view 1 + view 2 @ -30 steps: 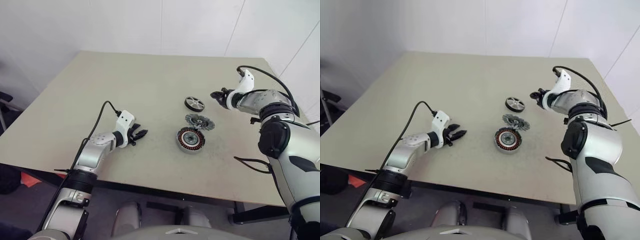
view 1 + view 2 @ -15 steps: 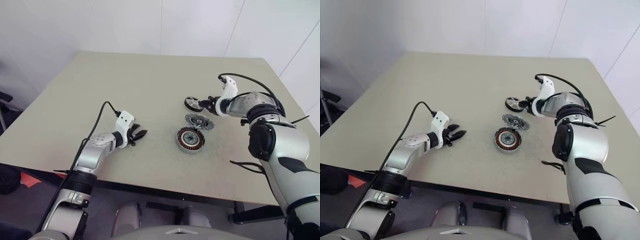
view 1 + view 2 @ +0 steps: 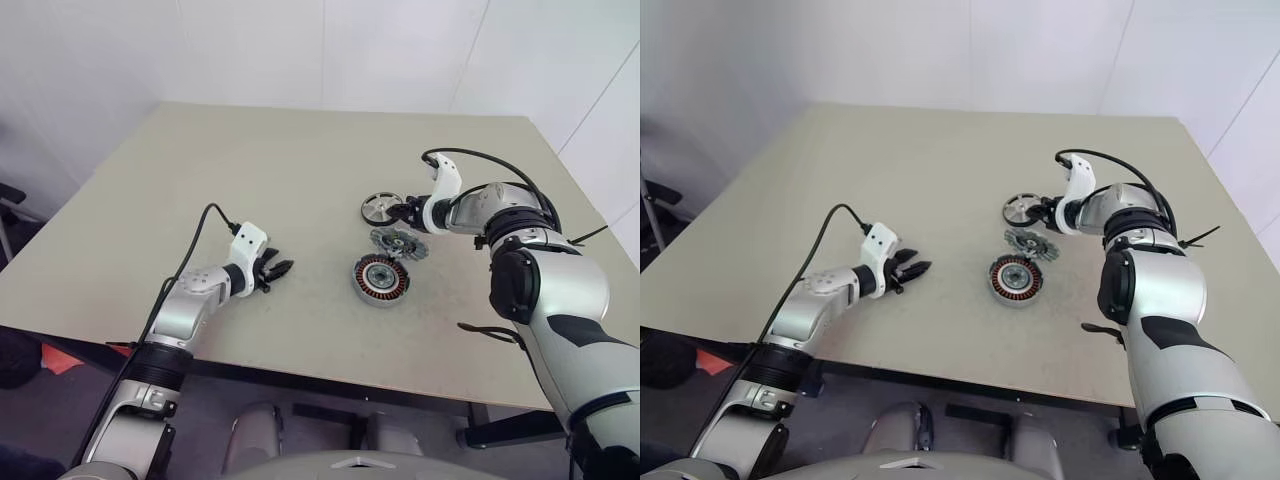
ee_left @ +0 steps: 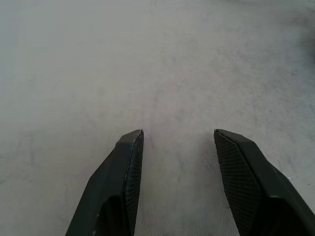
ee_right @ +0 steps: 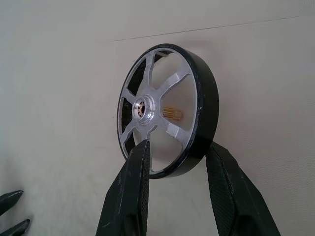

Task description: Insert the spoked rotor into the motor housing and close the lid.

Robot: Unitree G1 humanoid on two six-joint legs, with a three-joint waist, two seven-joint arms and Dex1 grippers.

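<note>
Right wrist view: spoked rotor between tool fingers

A beige table carries the motor housing with the lid just beside it.

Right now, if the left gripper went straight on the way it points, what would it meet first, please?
Probably the bare table: the open left gripper points slightly downward at it, short of the motor housing.

Bare table around lid, motor housing
</note>
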